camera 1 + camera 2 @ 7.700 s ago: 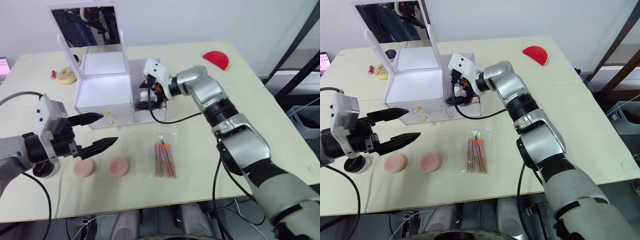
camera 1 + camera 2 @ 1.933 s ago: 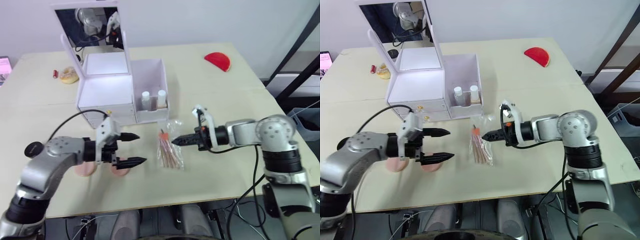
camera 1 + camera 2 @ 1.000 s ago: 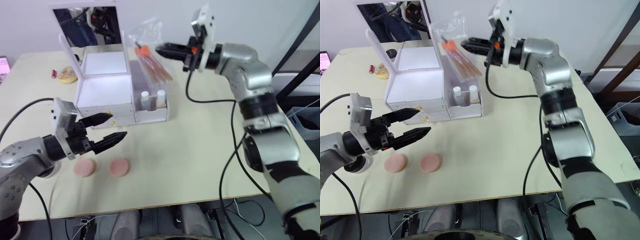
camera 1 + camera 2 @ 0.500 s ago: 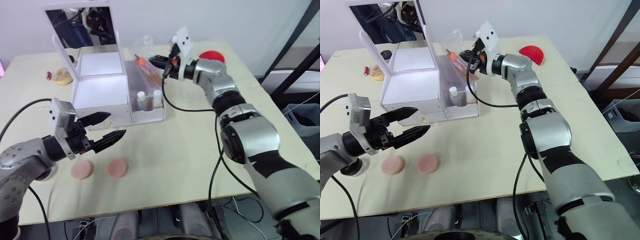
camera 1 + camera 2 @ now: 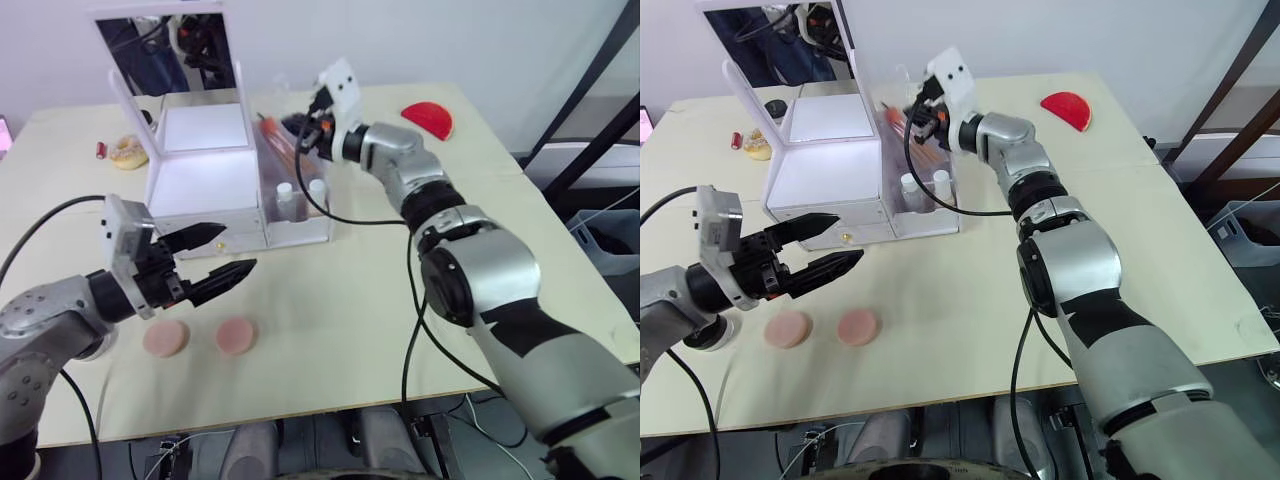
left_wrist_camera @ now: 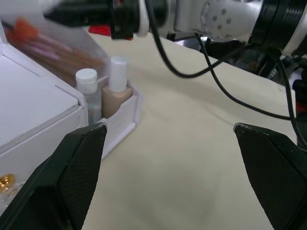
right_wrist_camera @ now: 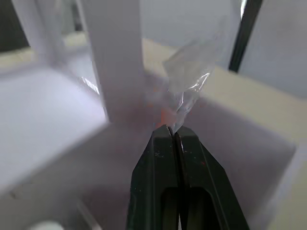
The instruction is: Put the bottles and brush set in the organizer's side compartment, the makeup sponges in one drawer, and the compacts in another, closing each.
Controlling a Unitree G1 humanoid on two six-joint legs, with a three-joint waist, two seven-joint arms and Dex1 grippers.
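Note:
The white organizer point(image 5: 200, 175) stands at the table's back left with its mirrored lid up. Two bottles point(image 5: 285, 198) point(image 5: 318, 190) stand in the front of its side compartment point(image 5: 310, 232). My right gripper point(image 5: 292, 126) is shut on the clear bag of the brush set point(image 5: 274, 138), which slants down into that compartment behind the bottles. In the right wrist view the fingertips point(image 7: 165, 136) pinch the bag's plastic top. My left gripper point(image 5: 238, 248) hovers open and empty in front of the drawers. Two pink round discs point(image 5: 165, 338) point(image 5: 237, 335) lie on the table below it.
A red half-round piece point(image 5: 427, 120) lies at the back right. A pale ring-shaped item point(image 5: 125, 152) and a small red object point(image 5: 100, 150) sit left of the organizer. Black cables trail from both arms.
My right gripper has moved slightly left and lower with the brush set, bringing the bag deeper into the side compartment. The left arm has held still.

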